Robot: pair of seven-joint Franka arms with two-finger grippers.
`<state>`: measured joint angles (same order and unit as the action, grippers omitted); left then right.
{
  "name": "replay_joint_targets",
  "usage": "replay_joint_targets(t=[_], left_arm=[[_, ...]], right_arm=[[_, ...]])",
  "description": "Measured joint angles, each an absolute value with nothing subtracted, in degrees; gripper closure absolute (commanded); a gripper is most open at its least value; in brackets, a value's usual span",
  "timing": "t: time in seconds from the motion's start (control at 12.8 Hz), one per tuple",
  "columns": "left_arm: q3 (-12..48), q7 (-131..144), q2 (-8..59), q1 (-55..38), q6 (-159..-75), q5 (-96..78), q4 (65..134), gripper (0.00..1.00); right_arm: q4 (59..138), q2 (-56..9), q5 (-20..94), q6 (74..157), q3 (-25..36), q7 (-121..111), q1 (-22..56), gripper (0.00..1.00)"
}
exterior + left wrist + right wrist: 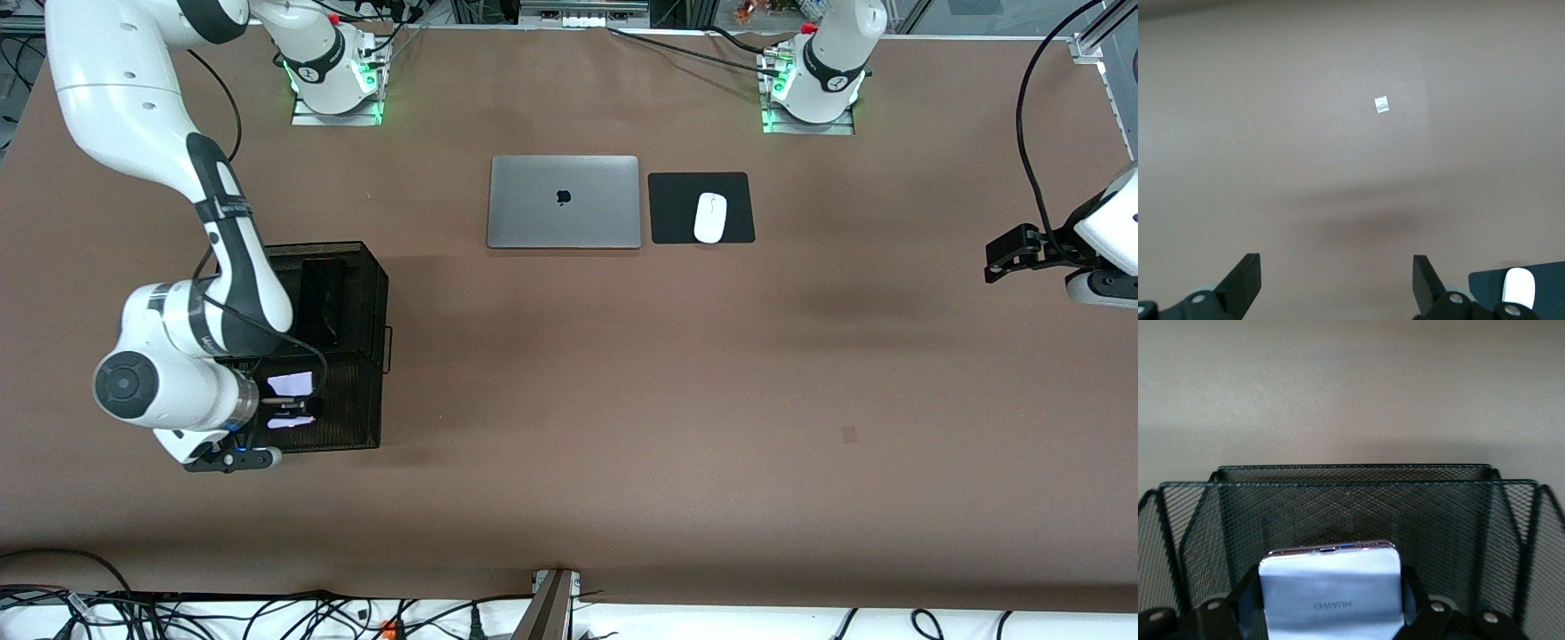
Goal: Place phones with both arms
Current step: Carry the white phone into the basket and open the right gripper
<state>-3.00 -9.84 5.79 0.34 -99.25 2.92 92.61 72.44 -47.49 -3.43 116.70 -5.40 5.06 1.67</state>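
My right gripper [289, 404] is shut on the pale lavender phone [290, 384] and holds it flat over the compartment of the black mesh basket [373, 267] nearer to the front camera. In the right wrist view the fingers [1248, 590] clamp the phone [1331, 587] by its side edges, inside the basket's walls [1351, 483]. A long slim black phone [322, 298] lies in the basket's farther compartment. The small squarish black phone is not visible. My left gripper [1009, 258] is open and empty over bare table at the left arm's end [1336, 267].
A closed silver laptop [564, 202] lies mid-table near the bases, with a white mouse [710, 217] on a black pad [742, 191] beside it. The mouse [1518, 287] also shows in the left wrist view. A small pale mark [1381, 105] is on the brown table.
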Motion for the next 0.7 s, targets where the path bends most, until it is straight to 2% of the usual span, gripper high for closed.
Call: replay_joint_targets(t=[0.39,0.55,0.7], left_arm=[[-3.00,-9.84,5.79,0.40,-99.25,2.92,92.61,0.00],[-3.00,-9.84,5.79,0.40,-99.24,2.92,92.61,0.00],[-3.00,-9.84,5.79,0.41,-99.25,2.92,92.59,0.00]], right_arm=[[70.89,-47.46,-3.43,117.51,-5.29,5.93,1.56,0.00],[69.55,-44.68,-3.43,112.49,-5.29,5.93,1.57,0.00],[68.81,-39.24,-3.43,105.09,-5.30,5.93,1.60,0.00]])
